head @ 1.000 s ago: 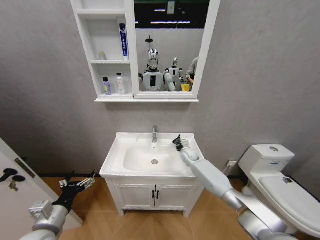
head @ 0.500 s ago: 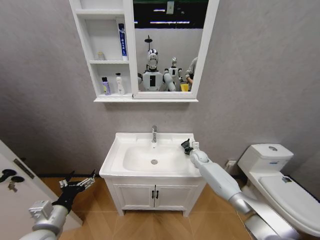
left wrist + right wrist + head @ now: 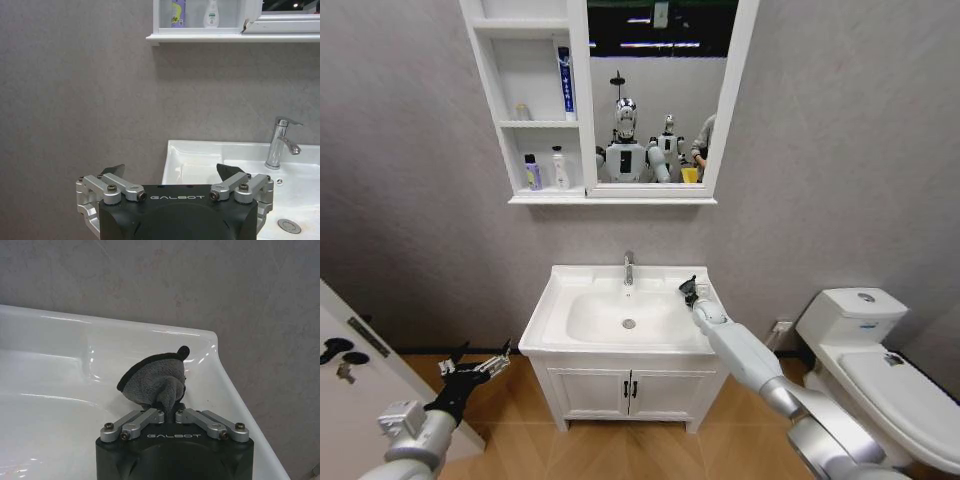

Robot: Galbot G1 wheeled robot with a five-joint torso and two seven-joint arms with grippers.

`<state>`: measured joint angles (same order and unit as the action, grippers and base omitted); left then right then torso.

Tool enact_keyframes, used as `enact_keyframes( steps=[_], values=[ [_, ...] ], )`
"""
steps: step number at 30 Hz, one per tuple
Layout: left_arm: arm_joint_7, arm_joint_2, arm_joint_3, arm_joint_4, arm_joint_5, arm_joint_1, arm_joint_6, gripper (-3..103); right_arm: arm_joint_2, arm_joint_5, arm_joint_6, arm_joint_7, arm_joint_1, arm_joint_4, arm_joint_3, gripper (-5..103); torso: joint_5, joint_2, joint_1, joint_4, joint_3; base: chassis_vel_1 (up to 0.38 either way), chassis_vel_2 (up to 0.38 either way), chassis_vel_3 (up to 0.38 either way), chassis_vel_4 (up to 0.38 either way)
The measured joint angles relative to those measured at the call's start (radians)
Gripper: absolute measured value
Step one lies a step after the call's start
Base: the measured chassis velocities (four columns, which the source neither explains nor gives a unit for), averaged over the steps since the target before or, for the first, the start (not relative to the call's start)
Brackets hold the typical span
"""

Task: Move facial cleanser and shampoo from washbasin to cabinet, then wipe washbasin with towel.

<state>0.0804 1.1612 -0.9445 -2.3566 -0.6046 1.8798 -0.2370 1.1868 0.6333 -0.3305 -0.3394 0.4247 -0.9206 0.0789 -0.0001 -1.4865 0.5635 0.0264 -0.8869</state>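
Head view, item one: my right gripper (image 3: 688, 290) sits over the right rear corner of the washbasin (image 3: 555, 325), arm reaching in from the lower right. Its fingers are pinched tight on the towel (image 3: 157, 380), a bunched grey cloth with a dark hem. From the right wrist view the cloth hangs forward of the fingertips against the white ledge beside the bowl; I cannot tell whether it presses on the ceramic or floats just above. I judge the pinch at one fold keeps a loose pad free for wiping.

Item two: my left gripper (image 3: 171, 176), fingers spread wide and holding nothing, parked left of the vanity at about washbasin height, well apart from the work.

Item three: tap (image 3: 629, 268) at the rear centre, drain (image 3: 629, 323) in the bowl.

Item four: cabinet (image 3: 532, 100) on the wall above, two small bottles (image 3: 547, 170) on its lower shelf. I take the bottle transfer as done and wiping as the step in hand.
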Motion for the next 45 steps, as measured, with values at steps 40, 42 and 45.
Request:
enact_keyframes(
  steps=[40, 42, 45],
  values=[
    [0.000, 0.000, 0.000, 0.000, 0.000, 0.000, 0.000, 100, -0.168, 0.037, 0.146, 0.063, 0.140, -0.185, -0.096, 100, 0.0001, 0.000, 0.000, 0.0002, 0.000, 0.000, 0.000, 0.000, 0.000],
    [0.000, 0.000, 0.000, 0.000, 0.000, 0.000, 0.000, 100, -0.166, 0.039, 0.160, 0.088, 0.146, -0.185, -0.093, 100, 0.0001, 0.000, 0.000, 0.0001, 0.000, 0.000, 0.000, 0.000, 0.000],
    [0.000, 0.000, 0.000, 0.000, 0.000, 0.000, 0.000, 100, -0.149, 0.038, 0.168, 0.104, 0.151, -0.181, -0.083, 100, 0.0001, 0.000, 0.000, 0.0001, 0.000, 0.000, 0.000, 0.000, 0.000]
  ],
)
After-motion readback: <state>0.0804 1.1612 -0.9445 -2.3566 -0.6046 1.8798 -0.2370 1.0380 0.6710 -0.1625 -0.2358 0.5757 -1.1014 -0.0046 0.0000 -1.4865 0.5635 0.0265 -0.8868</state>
